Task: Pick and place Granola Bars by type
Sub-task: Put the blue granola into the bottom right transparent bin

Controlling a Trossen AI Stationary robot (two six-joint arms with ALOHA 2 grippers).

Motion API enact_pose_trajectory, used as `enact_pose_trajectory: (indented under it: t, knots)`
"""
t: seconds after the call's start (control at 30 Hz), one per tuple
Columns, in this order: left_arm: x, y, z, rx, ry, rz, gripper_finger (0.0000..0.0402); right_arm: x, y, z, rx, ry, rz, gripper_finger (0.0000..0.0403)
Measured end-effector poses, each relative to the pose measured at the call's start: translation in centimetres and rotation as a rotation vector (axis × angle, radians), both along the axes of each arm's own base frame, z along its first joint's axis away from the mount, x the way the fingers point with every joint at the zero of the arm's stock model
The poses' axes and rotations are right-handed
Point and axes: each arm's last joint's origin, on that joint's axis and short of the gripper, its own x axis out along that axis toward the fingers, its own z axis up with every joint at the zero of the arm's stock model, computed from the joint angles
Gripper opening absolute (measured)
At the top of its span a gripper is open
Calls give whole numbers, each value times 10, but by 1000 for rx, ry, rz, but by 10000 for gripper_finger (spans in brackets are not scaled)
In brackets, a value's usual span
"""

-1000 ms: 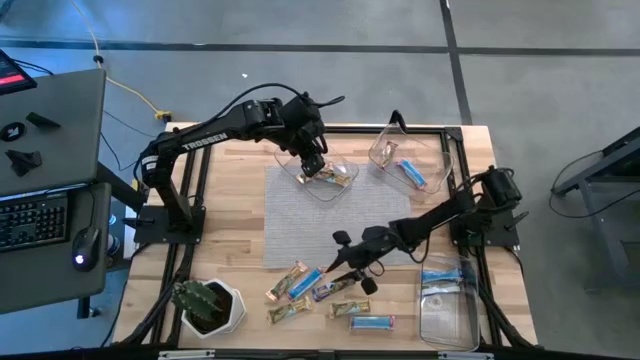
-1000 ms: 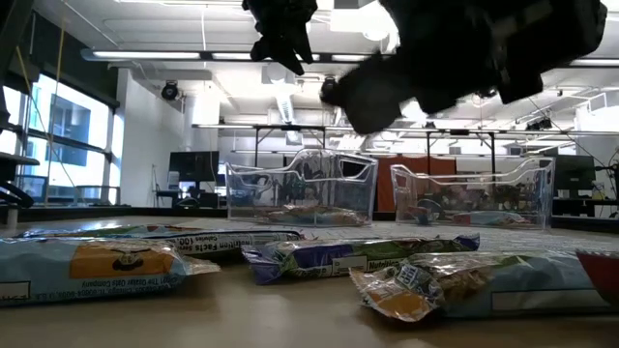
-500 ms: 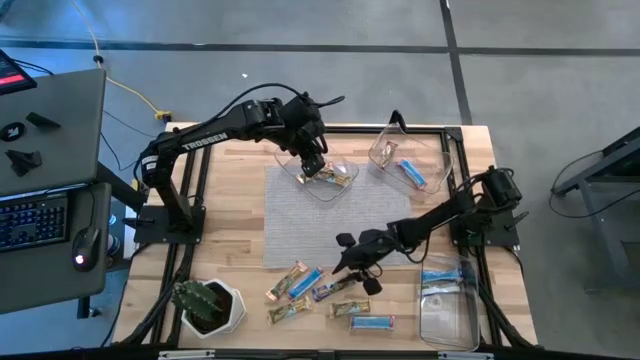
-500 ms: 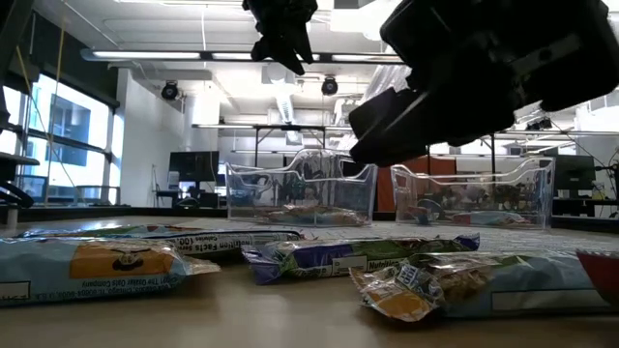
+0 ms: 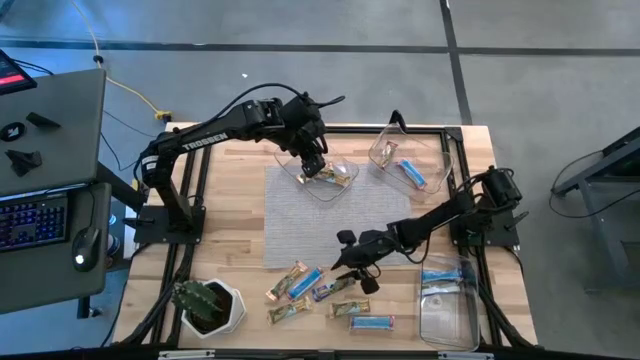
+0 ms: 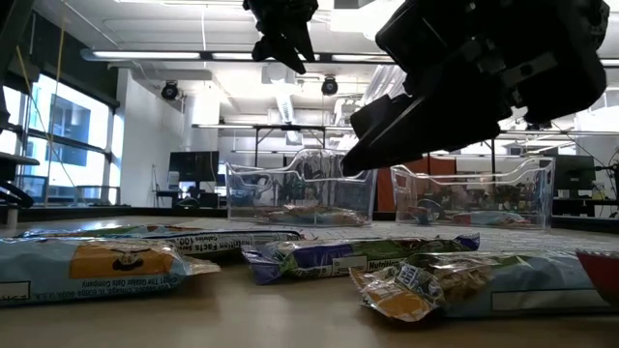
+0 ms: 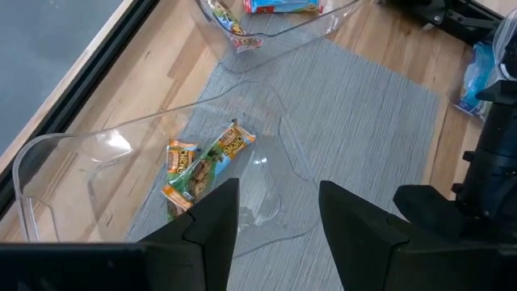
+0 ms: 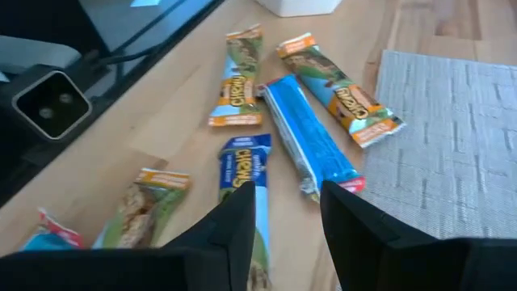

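Note:
Several wrapped granola bars lie flat on the wood near the table's near edge: a blue bar [image 8: 307,137], tan bars [image 8: 238,77] [image 8: 339,89], and others [image 5: 300,282]. My right gripper [image 8: 287,226] hovers open just above them [image 5: 350,262], touching none. My left gripper [image 7: 279,218] hangs open above a clear bin [image 5: 325,180] at the far side of the mat. Two tan bars [image 7: 202,162] lie on that bin's floor. A second far bin [image 5: 405,160] holds a blue bar [image 5: 410,172].
A grey mat [image 5: 320,215] covers the table's middle. A third clear bin [image 5: 445,305] with blue wrappers sits at the near right corner. A potted plant [image 5: 210,305] stands at the near left corner. A desk with a keyboard stands left of the table.
My right gripper has shifted a little above the loose bars and tipped its fingers further down toward them, staying open. The bars have not moved.

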Motion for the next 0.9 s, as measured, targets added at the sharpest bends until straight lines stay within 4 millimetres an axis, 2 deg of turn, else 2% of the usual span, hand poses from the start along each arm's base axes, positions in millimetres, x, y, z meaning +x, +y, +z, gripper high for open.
enact_pose_trajectory:
  t: [0.2, 0.37, 0.63, 0.77, 0.9]
  knots:
    - [0, 0, 0, 0, 0, 0, 168, -1, -1, -3, -22, 27, -28, 124]
    - [0, 0, 0, 0, 0, 0, 168, -6, -3, -12, -84, 115, -74, 124]
    - [0, 0, 0, 0, -1, 0, 168, -12, 19, -9, -105, 60, -3, 128]
    - [0, 0, 0, 0, -1, 1, 168, -17, 34, -7, -111, 29, 21, 161]
    - [0, 0, 0, 0, -1, 1, 168, -21, 44, -7, -179, -1, 5, 217]
